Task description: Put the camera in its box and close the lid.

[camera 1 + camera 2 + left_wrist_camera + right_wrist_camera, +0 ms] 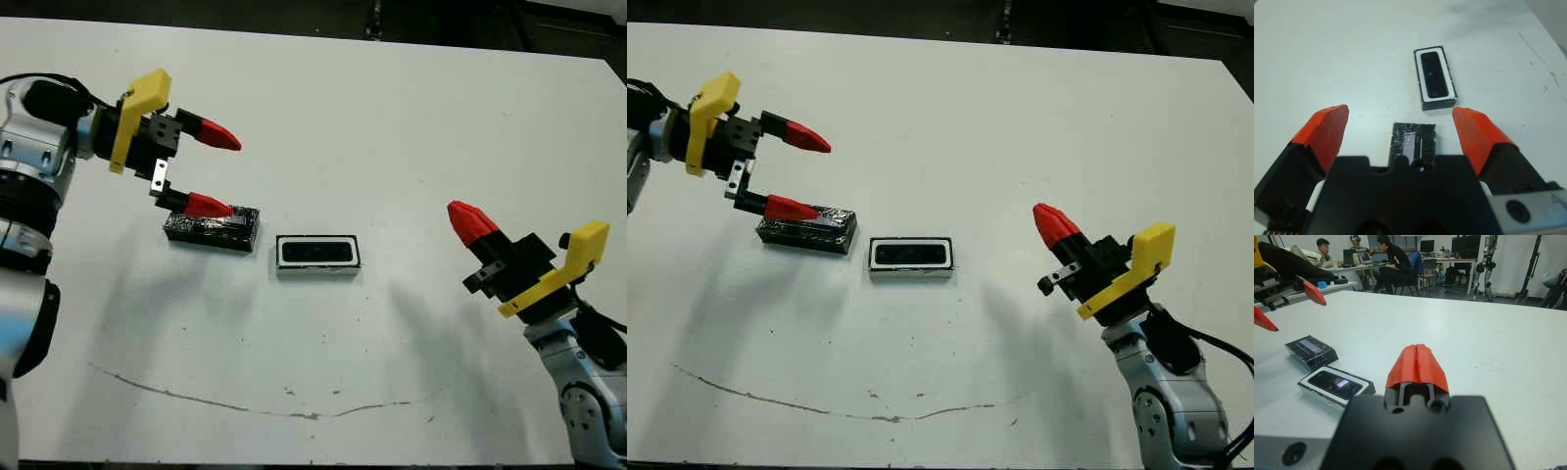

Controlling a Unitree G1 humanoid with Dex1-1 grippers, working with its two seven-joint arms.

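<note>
Left eye view shows the small flat black camera [317,252] with its glossy screen lying inside the shallow white-lined rectangular box [317,268] near the middle of the white table [411,127]. The black glossy speckled lid [212,228] lies flat just beside the box, on the robot's left. The left pincer [210,170] hangs over the lid with its red-tipped fingers spread wide and holding nothing. The right pincer [468,220] waits well apart, fingers pressed together, empty. Probable faults: the glossy lid may slip from a shallow grip; a lid lowered askew may catch a box wall and push the unrestrained box across the table. Count: one camera, one box, one lid, two pincers.
</note>
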